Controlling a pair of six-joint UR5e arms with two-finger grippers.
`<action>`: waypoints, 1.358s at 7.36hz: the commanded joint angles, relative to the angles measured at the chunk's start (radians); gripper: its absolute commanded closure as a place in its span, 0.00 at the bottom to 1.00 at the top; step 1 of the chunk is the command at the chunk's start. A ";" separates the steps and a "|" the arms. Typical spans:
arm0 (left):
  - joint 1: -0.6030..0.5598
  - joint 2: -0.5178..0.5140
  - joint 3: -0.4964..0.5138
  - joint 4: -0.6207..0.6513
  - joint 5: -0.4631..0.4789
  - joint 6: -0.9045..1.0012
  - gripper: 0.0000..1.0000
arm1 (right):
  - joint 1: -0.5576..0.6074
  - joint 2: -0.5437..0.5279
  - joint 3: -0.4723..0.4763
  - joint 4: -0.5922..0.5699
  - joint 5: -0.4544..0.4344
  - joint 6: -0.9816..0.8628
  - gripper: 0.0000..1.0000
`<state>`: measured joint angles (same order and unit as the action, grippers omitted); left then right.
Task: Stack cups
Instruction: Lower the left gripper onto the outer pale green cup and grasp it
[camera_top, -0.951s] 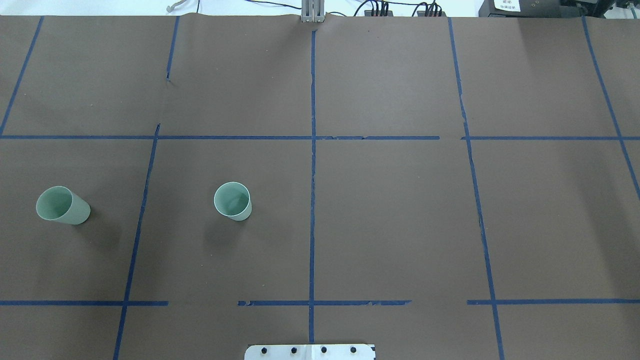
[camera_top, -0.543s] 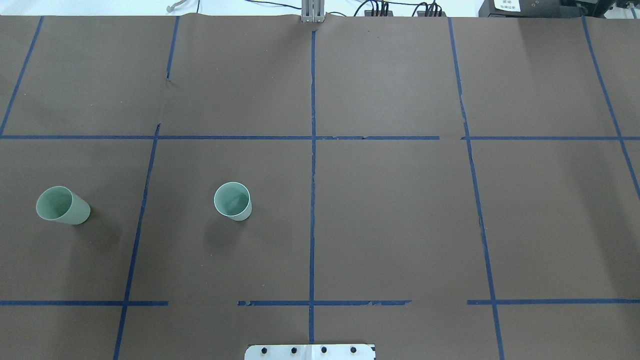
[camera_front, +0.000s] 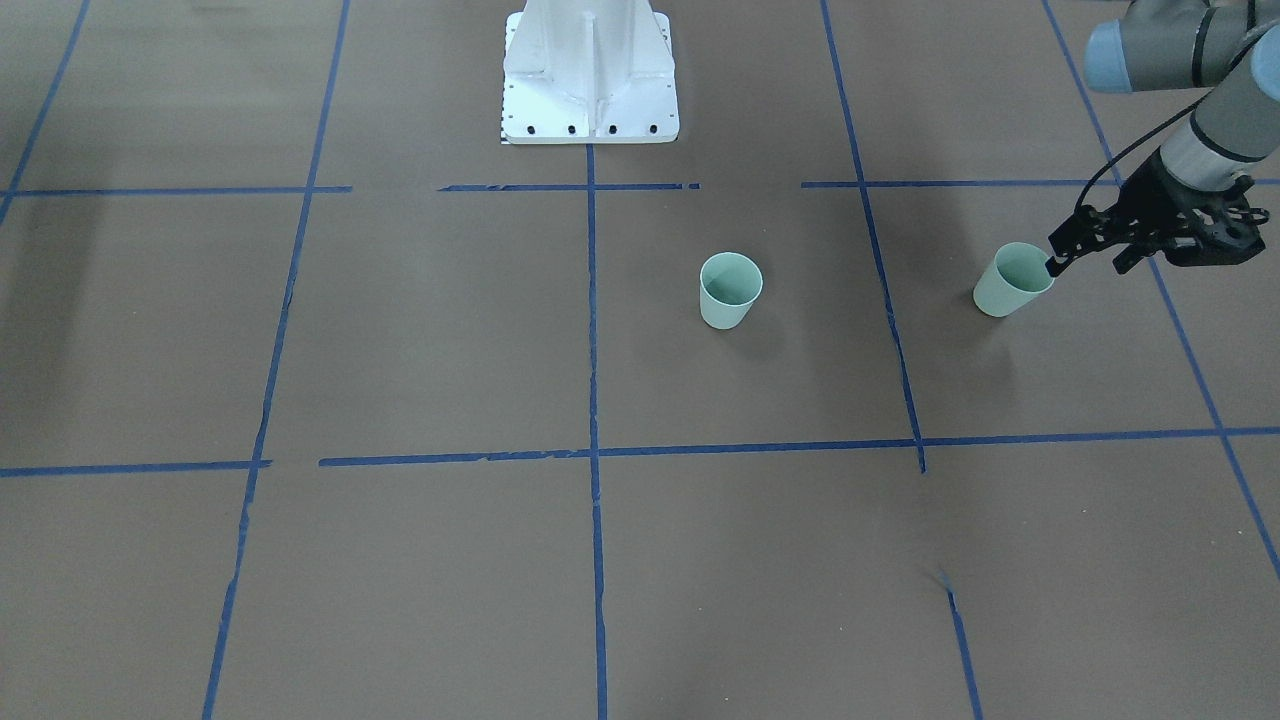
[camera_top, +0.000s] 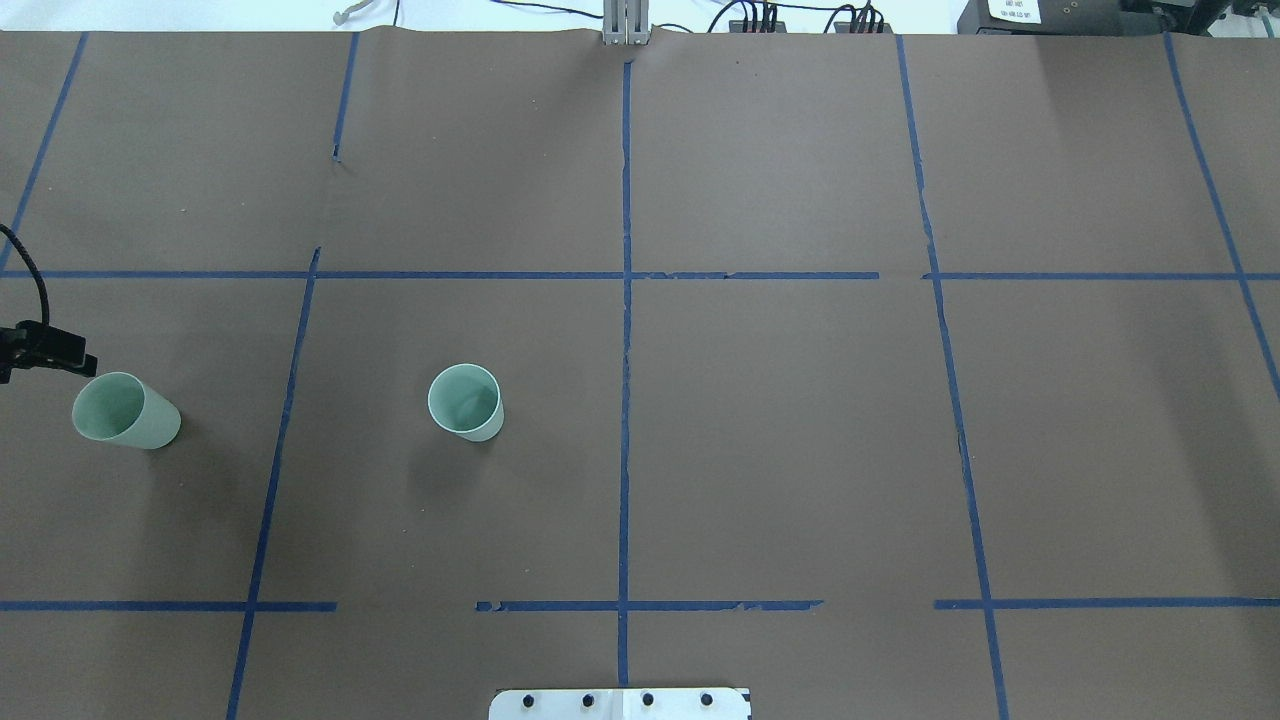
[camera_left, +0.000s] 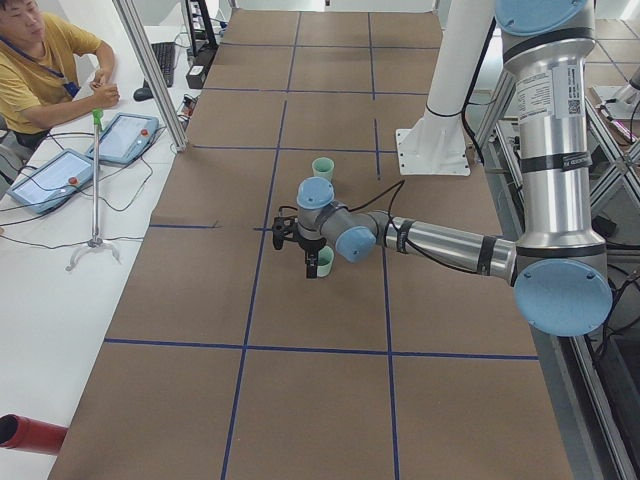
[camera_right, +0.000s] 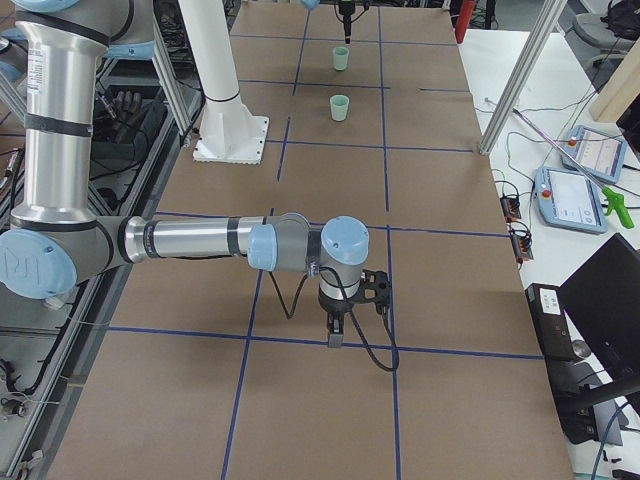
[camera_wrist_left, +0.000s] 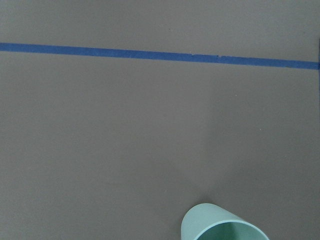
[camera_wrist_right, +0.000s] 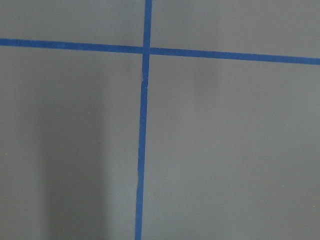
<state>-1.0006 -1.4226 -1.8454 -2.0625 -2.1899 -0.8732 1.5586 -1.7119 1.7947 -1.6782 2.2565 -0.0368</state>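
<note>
Two pale mint-green cups stand upright on the brown table. One cup (camera_top: 466, 402) (camera_front: 730, 290) is left of the centre line. The other cup (camera_top: 125, 410) (camera_front: 1013, 280) is near the table's left end and also shows at the bottom of the left wrist view (camera_wrist_left: 222, 227). My left gripper (camera_front: 1086, 266) is open, above and beside this cup's rim, not around it. Part of it shows at the overhead view's left edge (camera_top: 48, 347). My right gripper (camera_right: 335, 335) hovers over bare table far from both cups. I cannot tell whether it is open or shut.
The robot's white base plate (camera_front: 590, 100) (camera_top: 620, 703) sits at the table's near middle. Blue tape lines grid the brown table cover (camera_top: 800, 450). An operator (camera_left: 40, 60) sits at a side bench with tablets (camera_left: 125, 137).
My left gripper has come into the overhead view at its left edge, close to the left cup. Both cups have stayed where they were.
</note>
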 joint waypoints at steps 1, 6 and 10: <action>0.052 -0.001 0.006 -0.001 0.013 -0.030 0.00 | 0.001 0.000 0.000 0.000 0.000 0.000 0.00; 0.080 -0.001 0.023 0.007 -0.004 -0.032 1.00 | 0.000 0.000 0.000 0.000 0.000 0.000 0.00; 0.069 -0.005 -0.050 0.013 -0.002 -0.047 1.00 | 0.001 0.000 0.000 0.000 0.000 0.000 0.00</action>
<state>-0.9272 -1.4268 -1.8527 -2.0549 -2.1920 -0.9159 1.5600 -1.7119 1.7948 -1.6782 2.2565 -0.0368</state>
